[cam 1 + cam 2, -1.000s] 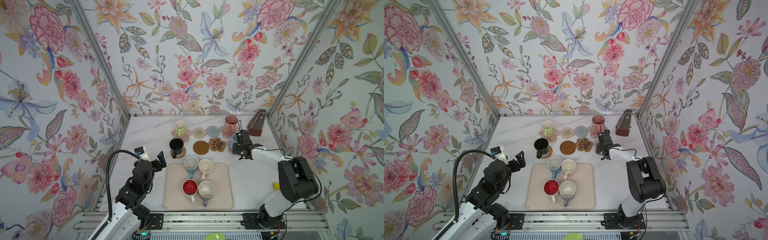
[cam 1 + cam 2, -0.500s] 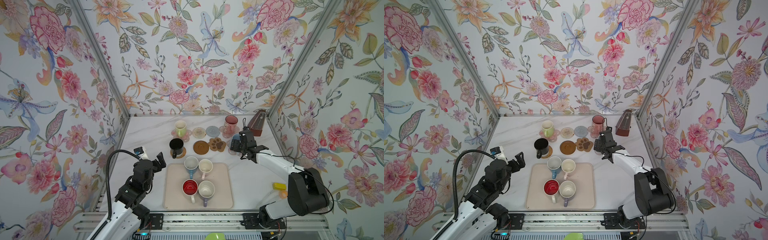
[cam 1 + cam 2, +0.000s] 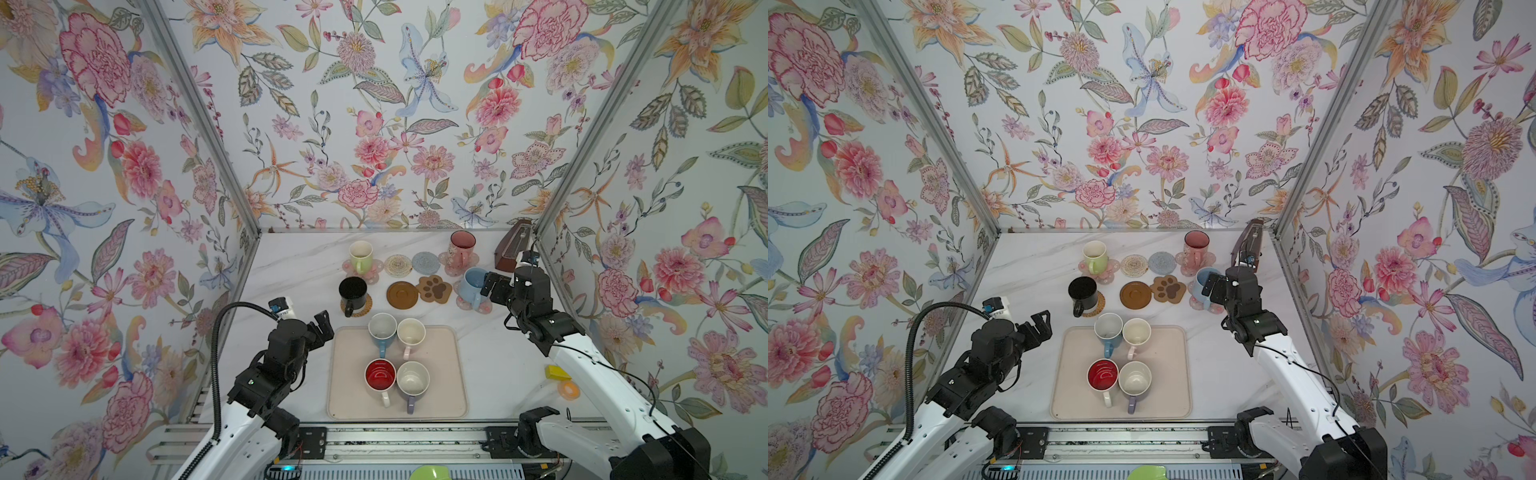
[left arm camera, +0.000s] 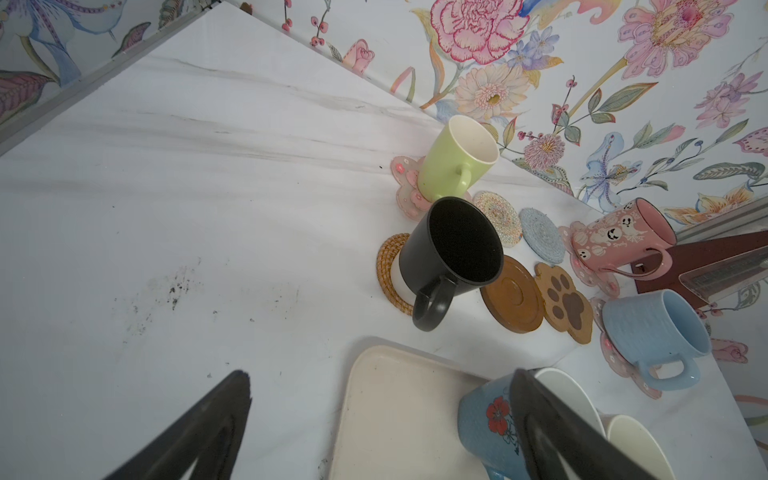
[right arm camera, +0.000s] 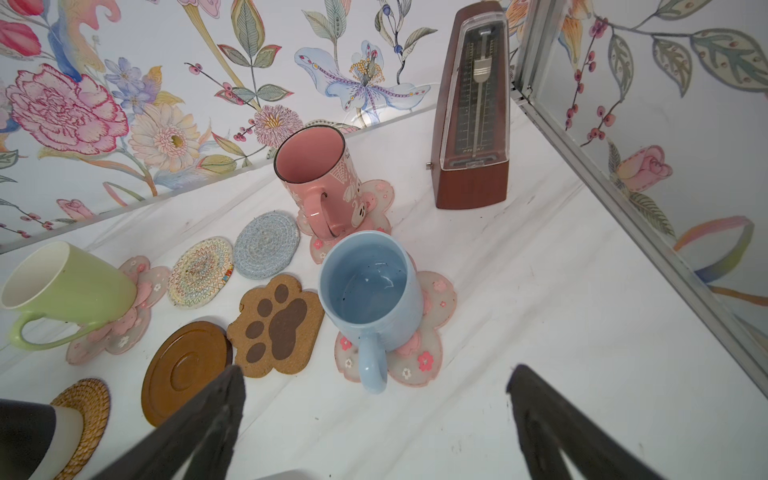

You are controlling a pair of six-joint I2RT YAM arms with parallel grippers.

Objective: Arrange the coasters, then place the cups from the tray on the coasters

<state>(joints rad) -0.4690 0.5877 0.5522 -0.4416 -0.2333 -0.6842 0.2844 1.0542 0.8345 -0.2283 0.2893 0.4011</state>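
Since a second ago the right claw [image 3: 487, 287] has let go of the ribbed light blue mug [image 5: 370, 291] and drawn a little back. Its fingers [image 5: 199, 415] now stand spread wide, one to each side of the mug's handle and clear of it. That mug stands upright just ahead of the claw on a translucent pink flower coaster [image 5: 436, 299]. Beyond it from the claw, the pink patterned mug [image 5: 320, 178] sits on a second pink flower coaster [image 5: 378, 195], with a brown wooden metronome [image 5: 473, 116] beside it.

The left claw [image 3: 322, 328] has not moved. It is spread wide, holding nothing, above the table just beside a far corner of the large beige rounded-corner tray [image 3: 440, 399]. Ahead of it the black mug [image 3: 353, 291] stands on the tan rattan round [image 3: 363, 307]. Farther on, the light green mug [image 3: 360, 256] stands on the third pink flower coaster [image 3: 376, 268].

Eight coasters lie in two rows of four. Four carry mugs. Four are bare, lying between the loaded ones: the beige woven round [image 3: 398, 265], the grey-blue woven round [image 3: 425, 262], the brown disc [image 3: 402, 295] and the brown paw-shaped mat [image 3: 434, 288].

There are eight mugs in all, four on coasters and four on the tray, two by two. Those on the tray are the blue mug with a red flower [image 3: 382, 328], the cream mug with a pink handle [image 3: 411, 332], the white mug with a red inside [image 3: 379, 374] and the lavender mug [image 3: 412, 378].
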